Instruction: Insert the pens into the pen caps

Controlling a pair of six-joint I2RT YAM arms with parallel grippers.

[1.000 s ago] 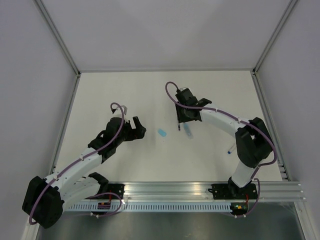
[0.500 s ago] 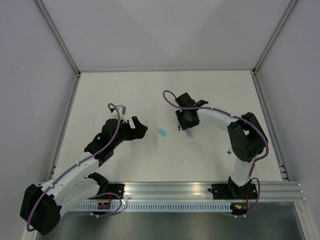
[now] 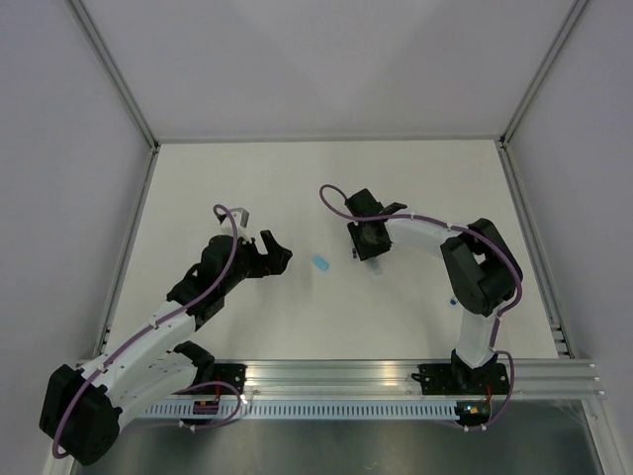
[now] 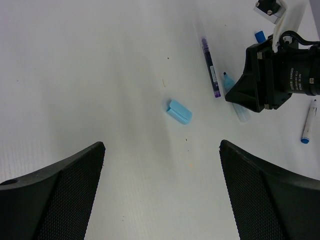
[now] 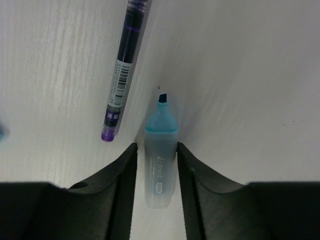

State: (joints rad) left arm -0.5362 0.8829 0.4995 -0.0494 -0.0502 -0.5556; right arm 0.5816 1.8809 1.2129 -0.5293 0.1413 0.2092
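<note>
A row across the table (image 3: 247, 178)'s middle.
A loose cap (image 3: 320, 263) lies at mid-frame; right of it a slim pen (image 5: 122, 75), then a marker (image 5: 161, 165) (between the right gripper (image 5: 156, 146)'s fingers); another pen (image 4: 308, 121) lies well apart, lower right.

Your left arm (image 3: 158, 332) and right arm (image 3: 425, 233) are built alike: white links between bulky black joints, with a purple cable (image 3: 229, 213) looping along each. Your left hand (image 3: 280, 249) has black fingers (image 4: 65, 195) with a fine mesh texture. Your right hand (image 3: 368, 257) is black too, and its round body (image 4: 295, 75) carries white lettering.
</note>
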